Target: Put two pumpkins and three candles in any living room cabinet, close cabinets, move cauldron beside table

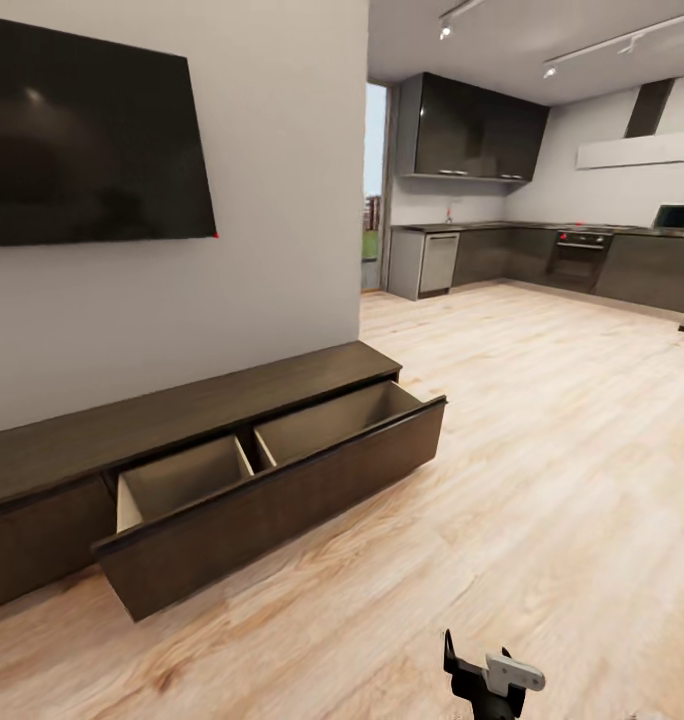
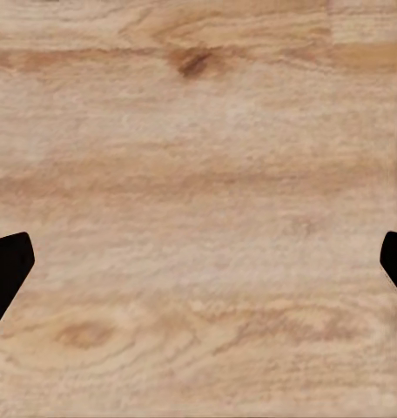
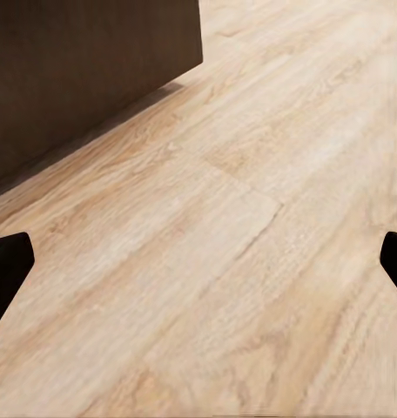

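Observation:
The long, low, dark brown cabinet (image 1: 192, 410) stands against the grey wall under the television. One wide drawer (image 1: 282, 505) is pulled out over the floor. Its two pale beige compartments (image 1: 187, 478) look empty as far as I can see into them. My right gripper (image 1: 492, 680) hangs low at the near edge of the head view, in front of the drawer. In the right wrist view the gripper (image 3: 198, 261) is open over bare floor, with the dark drawer front (image 3: 77, 70) ahead. My left gripper (image 2: 198, 261) is open above floorboards. Pumpkins, candles and cauldron are out of view.
A black television (image 1: 82, 140) hangs on the wall above the cabinet. Light wood floor (image 1: 542, 450) stretches right toward a grey kitchen (image 1: 542, 250) with an oven and upper cabinets. A doorway (image 1: 374, 180) opens beside the wall's end. The open drawer juts into the walking space.

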Controlling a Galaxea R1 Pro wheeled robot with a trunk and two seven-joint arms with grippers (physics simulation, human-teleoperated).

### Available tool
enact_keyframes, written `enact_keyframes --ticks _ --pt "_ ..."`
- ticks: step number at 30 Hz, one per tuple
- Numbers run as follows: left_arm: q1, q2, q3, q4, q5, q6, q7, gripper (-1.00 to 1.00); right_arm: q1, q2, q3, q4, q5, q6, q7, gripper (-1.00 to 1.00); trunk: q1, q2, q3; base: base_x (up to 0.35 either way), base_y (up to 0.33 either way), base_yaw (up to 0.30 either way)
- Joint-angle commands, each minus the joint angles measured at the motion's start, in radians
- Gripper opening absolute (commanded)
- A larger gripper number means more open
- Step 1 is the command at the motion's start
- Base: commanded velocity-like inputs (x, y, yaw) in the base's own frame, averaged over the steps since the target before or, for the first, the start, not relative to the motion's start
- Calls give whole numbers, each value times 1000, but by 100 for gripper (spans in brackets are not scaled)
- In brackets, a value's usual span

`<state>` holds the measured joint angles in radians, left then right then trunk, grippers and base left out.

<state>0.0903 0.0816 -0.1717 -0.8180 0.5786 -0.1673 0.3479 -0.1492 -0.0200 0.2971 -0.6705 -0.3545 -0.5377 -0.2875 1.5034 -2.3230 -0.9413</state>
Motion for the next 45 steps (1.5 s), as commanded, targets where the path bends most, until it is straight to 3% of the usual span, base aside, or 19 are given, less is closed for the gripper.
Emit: enact_keyframes --ticks 1,9,17,33,45 --pt "0 2 -6 -2 10 -6 7 100 -1 -1 8 0 -6 -4 -9 100 0 0 -1 0 0 -300" --pt "0 7 -4 13 10 -8 7 100 -1 -1 7 0 -6 -4 -9 100 0 0 -1 0 -17 -300" --pt "0 3 -2 39 -64 -9 8 100 -1 -1 7 0 -5 -4 -9 100 0 0 -1 0 -254 -300" --pt "0 2 -2 42 -75 -8 7 100 -1 -2 4 0 -8 -4 -9 100 0 0 -1 -66 -281 -300" --pt "0 1 -4 41 -78 -9 6 100 -1 -3 0 0 -12 -4 -9 100 0 0 -1 -39 -30 -300"
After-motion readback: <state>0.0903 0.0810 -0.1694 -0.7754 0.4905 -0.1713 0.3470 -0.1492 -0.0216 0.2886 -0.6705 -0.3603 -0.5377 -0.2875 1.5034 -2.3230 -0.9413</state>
